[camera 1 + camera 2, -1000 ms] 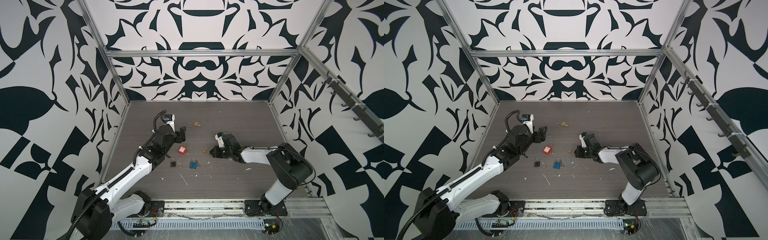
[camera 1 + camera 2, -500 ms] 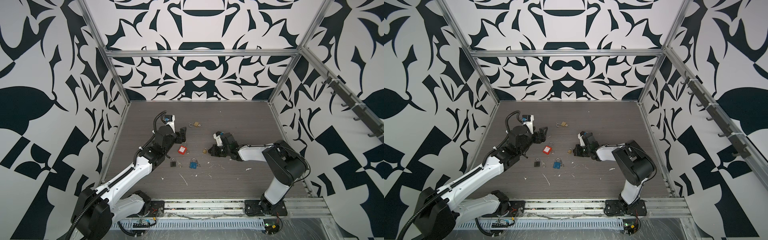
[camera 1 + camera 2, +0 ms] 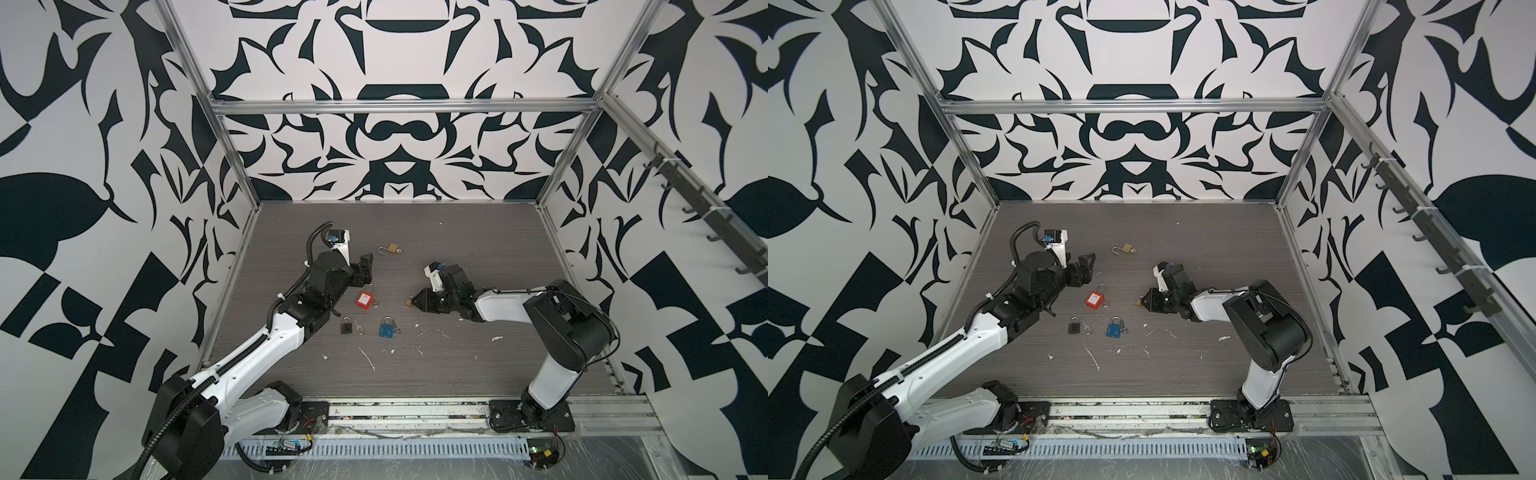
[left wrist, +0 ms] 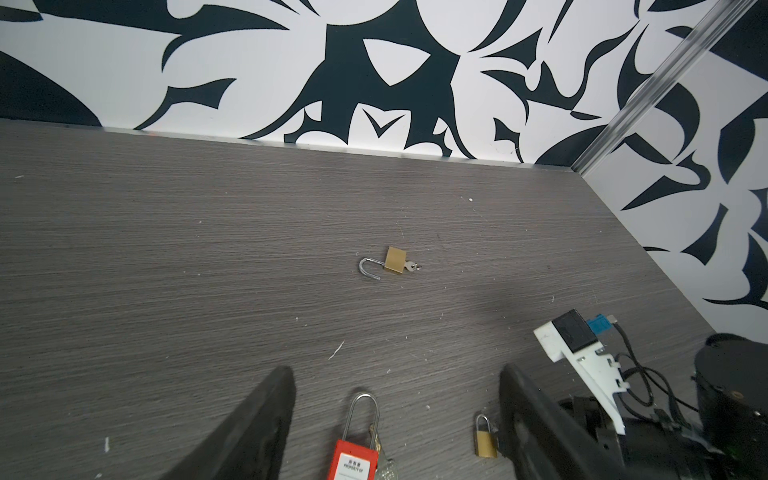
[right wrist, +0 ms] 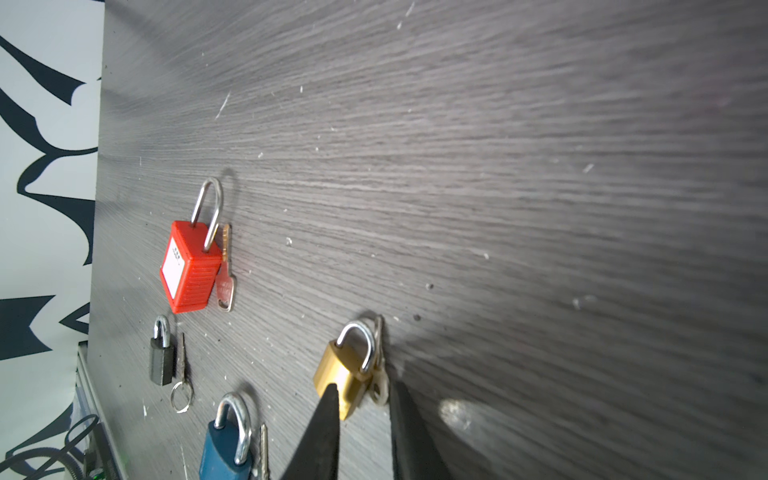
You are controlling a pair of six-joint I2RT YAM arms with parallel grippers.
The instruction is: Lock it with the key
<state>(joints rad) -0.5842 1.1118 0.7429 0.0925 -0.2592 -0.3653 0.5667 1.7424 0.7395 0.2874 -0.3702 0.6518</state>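
Small brass padlock: lies flat near the table's middle, shackle closed, its key alongside.
Right gripper: low over the table, jaws a little apart, tips at that lock's base and key; contact unclear.
Left gripper: spread wide, holding nothing, near the red padlock, apart from it.
Open brass padlock: farther back, shackle swung out.
Blue padlock, black padlock: nearer the front, side by side.

Your left arm stretches forward, well above the table, and your left claw is spread wide, both fingers well apart. Your right arm reaches in toward the middle with its forearm nearly level; your right claw points downward, jaws narrowly parted.
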